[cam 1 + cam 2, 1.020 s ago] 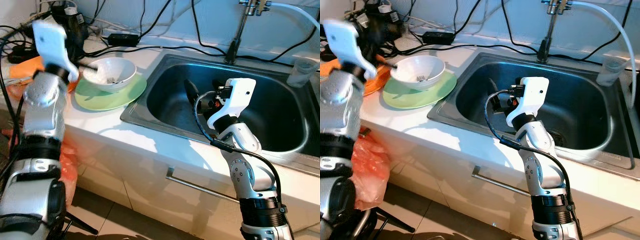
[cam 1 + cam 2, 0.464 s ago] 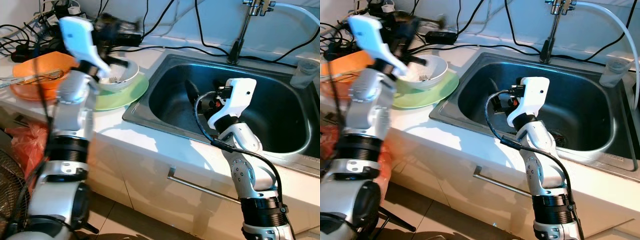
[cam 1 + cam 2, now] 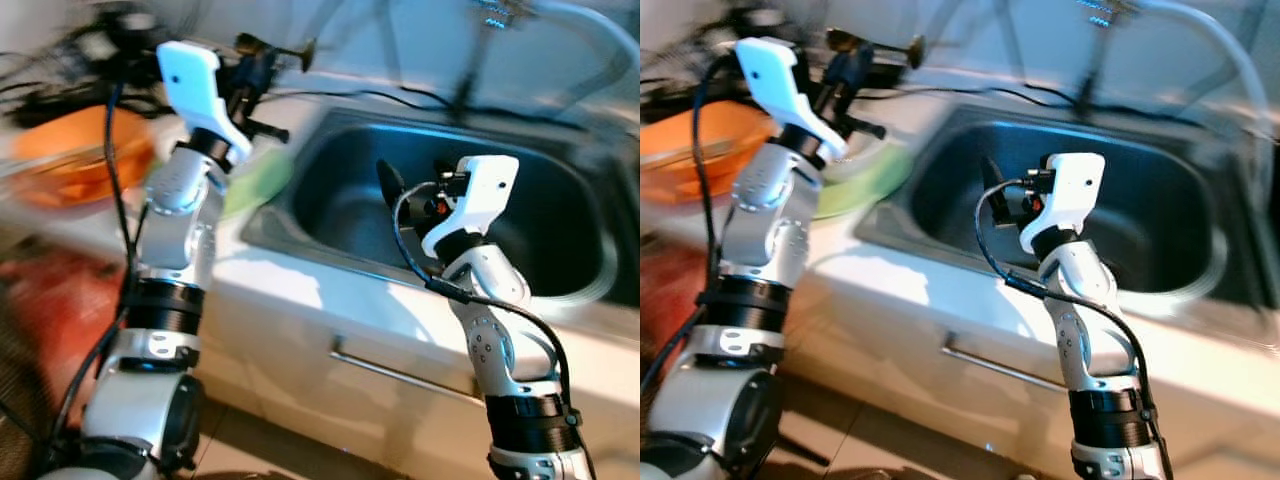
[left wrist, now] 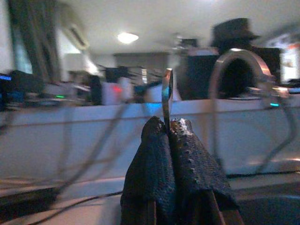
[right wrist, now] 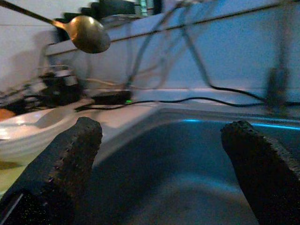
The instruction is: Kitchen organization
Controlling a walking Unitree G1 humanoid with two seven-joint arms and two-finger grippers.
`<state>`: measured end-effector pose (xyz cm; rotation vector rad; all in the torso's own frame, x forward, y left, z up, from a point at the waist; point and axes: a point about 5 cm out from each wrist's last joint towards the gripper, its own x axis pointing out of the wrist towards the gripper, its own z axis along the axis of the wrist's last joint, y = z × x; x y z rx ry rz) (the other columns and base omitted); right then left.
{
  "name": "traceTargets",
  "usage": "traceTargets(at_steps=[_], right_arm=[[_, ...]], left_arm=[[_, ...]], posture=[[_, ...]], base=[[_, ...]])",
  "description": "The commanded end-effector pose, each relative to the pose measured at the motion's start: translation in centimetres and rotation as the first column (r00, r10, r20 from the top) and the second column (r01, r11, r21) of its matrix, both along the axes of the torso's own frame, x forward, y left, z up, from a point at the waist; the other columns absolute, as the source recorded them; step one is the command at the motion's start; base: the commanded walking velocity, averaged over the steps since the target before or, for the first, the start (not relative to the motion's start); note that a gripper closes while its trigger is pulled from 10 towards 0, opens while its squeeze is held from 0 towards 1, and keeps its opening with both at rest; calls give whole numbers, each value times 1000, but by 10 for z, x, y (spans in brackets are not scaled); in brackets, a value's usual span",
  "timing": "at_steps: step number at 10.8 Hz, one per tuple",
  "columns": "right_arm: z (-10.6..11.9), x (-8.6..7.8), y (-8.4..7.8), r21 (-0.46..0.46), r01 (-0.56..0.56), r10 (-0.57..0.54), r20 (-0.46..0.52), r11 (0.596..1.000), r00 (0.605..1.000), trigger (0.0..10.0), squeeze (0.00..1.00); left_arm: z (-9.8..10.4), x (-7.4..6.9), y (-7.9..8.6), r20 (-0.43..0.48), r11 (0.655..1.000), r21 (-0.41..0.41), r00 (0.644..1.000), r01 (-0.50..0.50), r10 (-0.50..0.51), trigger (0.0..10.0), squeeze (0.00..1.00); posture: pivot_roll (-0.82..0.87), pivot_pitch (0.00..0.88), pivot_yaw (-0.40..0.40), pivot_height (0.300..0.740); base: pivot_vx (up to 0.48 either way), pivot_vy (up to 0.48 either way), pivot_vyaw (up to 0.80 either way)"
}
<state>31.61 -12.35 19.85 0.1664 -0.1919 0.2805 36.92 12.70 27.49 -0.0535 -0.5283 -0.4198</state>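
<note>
My left gripper (image 3: 252, 66) is raised above the counter, shut on the handle of a metal spoon (image 3: 290, 50). In the left wrist view the spoon (image 4: 167, 93) stands edge-on out of the closed fingertips (image 4: 154, 140). The spoon's bowl (image 5: 88, 33) hangs in the air near the sink's left edge. Over the steel sink (image 3: 560, 240), my right gripper (image 5: 161, 154) is open with nothing between its fingers (image 5: 70, 154). A white bowl (image 5: 18, 136) sits on a green plate (image 3: 255, 175) left of the sink.
An orange bowl (image 3: 75, 165) stands on the counter at the far left. Black cables run along the wall behind the counter. The faucet (image 3: 480, 40) rises at the back of the sink. The eye views are blurred.
My left arm has swung the spoon right, toward the sink. The camera has shifted and blurred. The right arm has held still.
</note>
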Motion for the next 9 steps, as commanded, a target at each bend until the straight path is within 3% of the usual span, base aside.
traceTargets(at_steps=[1,3,5,8,9], right_arm=[[1,-1,-3,-1,11,-11,-1,1000,1000,10000,0],[0,-1,-2,-4,4,-4,-7,1000,1000,10000,0],[0,-3,-2,-3,4,-4,-5,1000,1000,10000,0],[-1,-3,-1,-9,-11,10,-16,1000,1000,10000,0],[-1,-1,-3,-19,-11,11,-16,1000,1000,10000,0]], left_arm=[[0,-2,-1,0,1000,9,1000,0,0,0,0],[-2,-2,2,-14,1000,-9,1000,-5,5,0,0],[-6,-3,0,-44,999,-38,999,3,-4,0,0],[-29,-9,-12,-209,971,-220,968,92,-139,0,0],[-33,-13,-16,-233,964,-241,957,115,-173,0,0]], posture=[[-37,0,50,740],[-36,0,48,740],[-39,0,45,740],[-32,0,31,740],[-11,0,22,740]], base=[[0,0,-800],[0,0,-800],[0,0,0],[0,0,0],[0,0,0]])
